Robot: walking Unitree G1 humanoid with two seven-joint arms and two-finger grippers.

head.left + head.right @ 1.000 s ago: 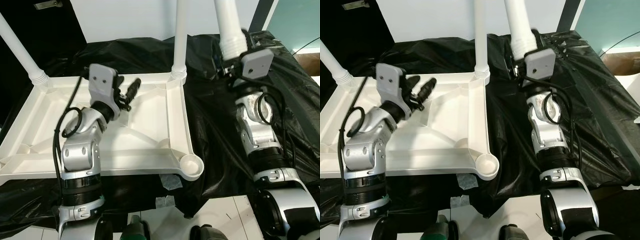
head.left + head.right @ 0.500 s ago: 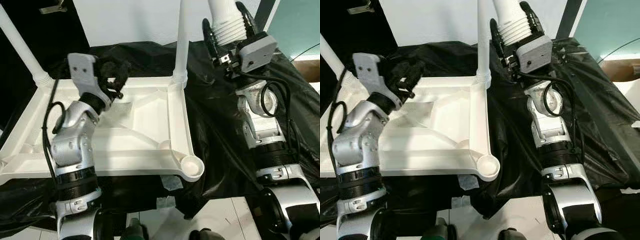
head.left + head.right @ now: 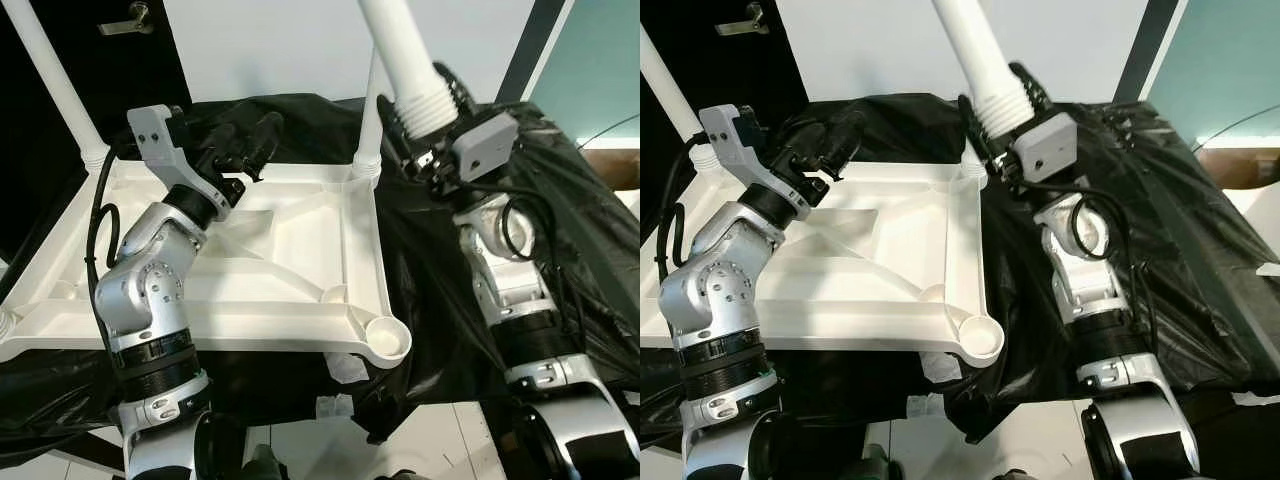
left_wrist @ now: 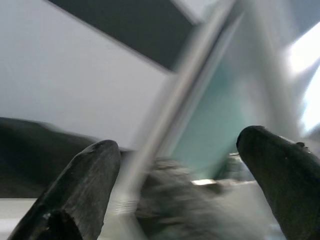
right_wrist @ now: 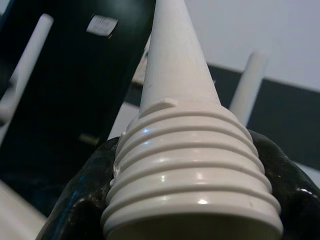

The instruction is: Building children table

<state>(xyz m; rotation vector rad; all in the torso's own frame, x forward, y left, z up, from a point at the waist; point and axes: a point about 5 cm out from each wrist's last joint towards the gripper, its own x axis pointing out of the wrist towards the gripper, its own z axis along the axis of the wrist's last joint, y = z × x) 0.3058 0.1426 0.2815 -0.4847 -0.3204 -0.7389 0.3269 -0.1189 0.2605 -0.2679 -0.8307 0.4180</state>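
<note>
The white children's table top [image 3: 250, 265] lies upside down on black sheeting. Two white legs stand in its far corners, one at the left [image 3: 55, 85] and one at the right [image 3: 372, 120]. The near right corner socket [image 3: 386, 338] holds nothing. My right gripper [image 3: 422, 102] is shut on the ribbed threaded end of a third white leg [image 3: 400, 45], which leans up and to the left beside the far right corner. The ribbed end [image 5: 190, 165] sits between the black fingers [image 5: 75, 210]. My left gripper [image 3: 245, 140] hovers open over the top's far edge, its fingers [image 4: 80, 190] apart around nothing.
Black plastic sheeting [image 3: 560, 200] covers the work surface and hangs over its front edge. Bits of tape [image 3: 345, 366] stick to the sheeting near the front. A dark door with a handle [image 3: 130, 18] stands at the back left. A brown box [image 3: 628, 172] sits at the far right.
My right gripper has swung the leg down and left, so it leans beside the far right corner. My left gripper rose higher over the table top. The camera shifted too.
</note>
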